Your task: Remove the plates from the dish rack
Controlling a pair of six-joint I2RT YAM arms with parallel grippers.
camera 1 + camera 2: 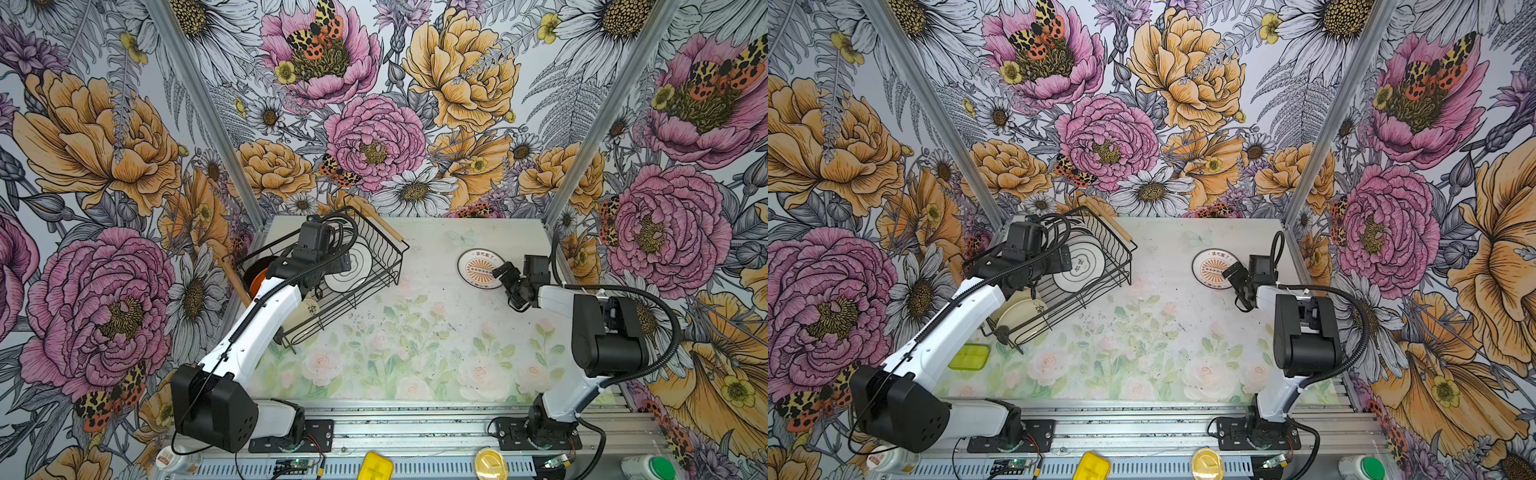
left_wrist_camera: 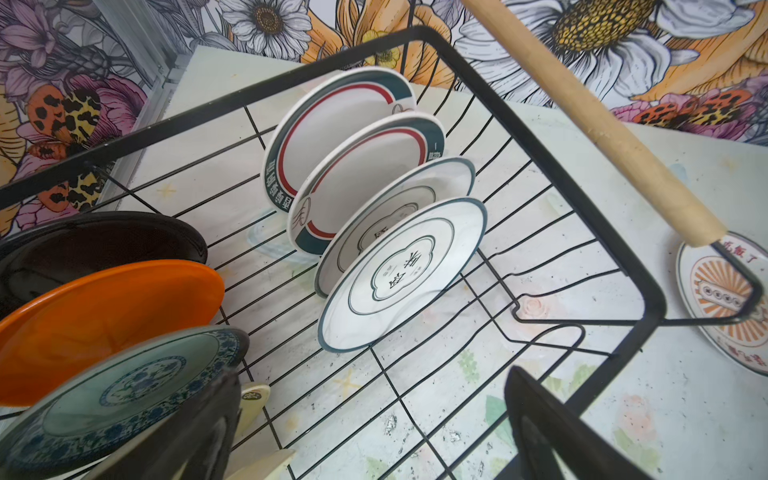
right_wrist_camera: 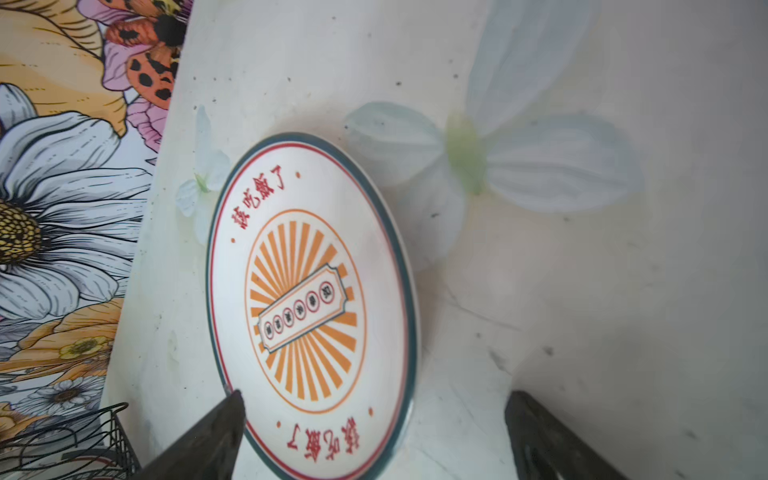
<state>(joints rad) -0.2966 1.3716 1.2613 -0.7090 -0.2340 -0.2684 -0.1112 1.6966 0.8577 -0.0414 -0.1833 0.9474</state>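
Left arm and right arm extend forward, left fingers and right fingers spread wide.

Dish rack back-left on table, plates in it; one plate flat to R, apart.

Bright, even light is flooding the desk in both top views, leaving only faint, soft shadows, and the wide lens is splaying the walls' metal posts outward. Through my left wrist camera the nearest blue-patterned plate and my jaws are blurring at the frame's edge. My right wrist camera is rendering the sunburst plate slightly soft, my jaws showing as dark silhouettes.
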